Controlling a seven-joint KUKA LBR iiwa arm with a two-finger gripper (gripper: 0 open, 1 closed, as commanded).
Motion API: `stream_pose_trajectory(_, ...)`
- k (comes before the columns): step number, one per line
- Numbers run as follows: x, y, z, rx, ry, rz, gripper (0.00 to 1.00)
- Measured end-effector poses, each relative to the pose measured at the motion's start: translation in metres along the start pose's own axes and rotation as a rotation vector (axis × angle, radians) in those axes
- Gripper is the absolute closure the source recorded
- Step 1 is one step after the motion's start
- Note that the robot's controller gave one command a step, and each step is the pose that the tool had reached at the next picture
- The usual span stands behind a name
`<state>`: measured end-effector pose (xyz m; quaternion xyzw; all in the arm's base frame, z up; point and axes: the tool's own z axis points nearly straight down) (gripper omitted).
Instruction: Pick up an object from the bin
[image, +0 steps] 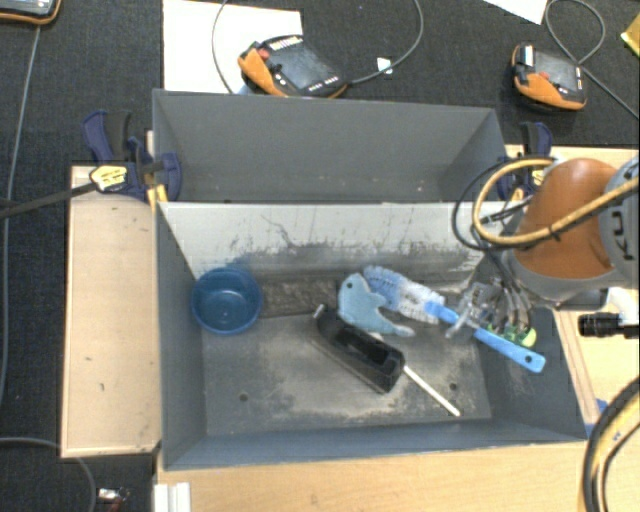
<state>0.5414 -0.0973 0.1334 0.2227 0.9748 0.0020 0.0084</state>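
Orange wrist cover (565, 215) sits highest, at the bin's (320, 150) 3 o'clock. Your gripper (483, 312) hangs over the blue brush (415, 295) there. Brush's long axis runs 10-to-4 o'clock, bristles toward 10. Can't tell whether gripper is apart or together.

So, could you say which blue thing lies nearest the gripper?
The brush at the right, beside the gripper; the animal-shaped piece and bowl lie farther left.

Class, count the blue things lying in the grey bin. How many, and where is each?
3. A bowl at the left; a pale animal-shaped piece in the middle; a brush stretching right from it, toward the arm. The arm may hide more.
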Motion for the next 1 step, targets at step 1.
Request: stream_pose_trajectory(1,-0.0003,0.0001,-0.0275,0.0,0.001,-0.002,1.0)
